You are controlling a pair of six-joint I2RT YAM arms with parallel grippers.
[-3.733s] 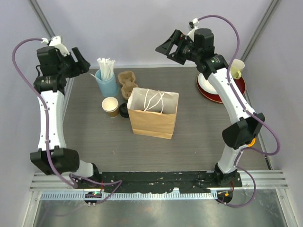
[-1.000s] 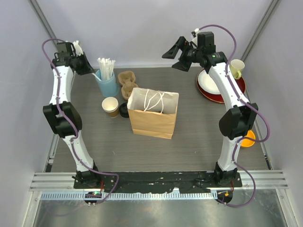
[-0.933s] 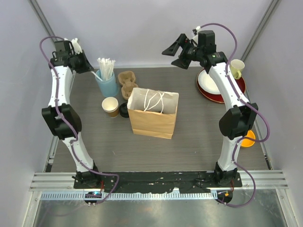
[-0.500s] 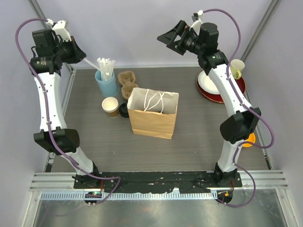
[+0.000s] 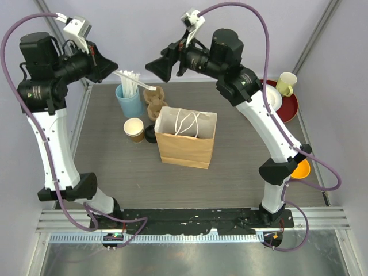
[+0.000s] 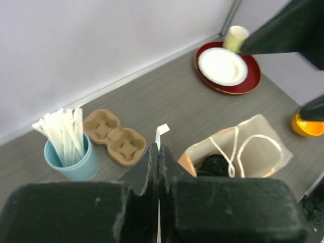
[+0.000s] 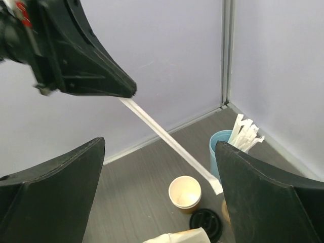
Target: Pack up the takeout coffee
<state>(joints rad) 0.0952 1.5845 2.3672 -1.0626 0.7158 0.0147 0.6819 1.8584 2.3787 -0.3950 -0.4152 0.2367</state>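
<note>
Takeout coffee cup (image 5: 134,129), lidless, stands upright on the worktop (image 5: 115,167) just left of the paper bag (image 5: 185,146). A black lid (image 5: 150,135) lies flat between cup and bag. A dark round object (image 6: 215,164) shows inside the bag; whether it is the second cup cannot be told. Left hand (image 5: 114,69), high above the far-left corner, is closed on a white wrapped straw (image 5: 138,83). Right hand (image 5: 158,66), high opposite it, is spread wide and holds nothing.

Bright, even, diffuse light with faint shadows; wrist views blur close up, sharper farther off.
</note>
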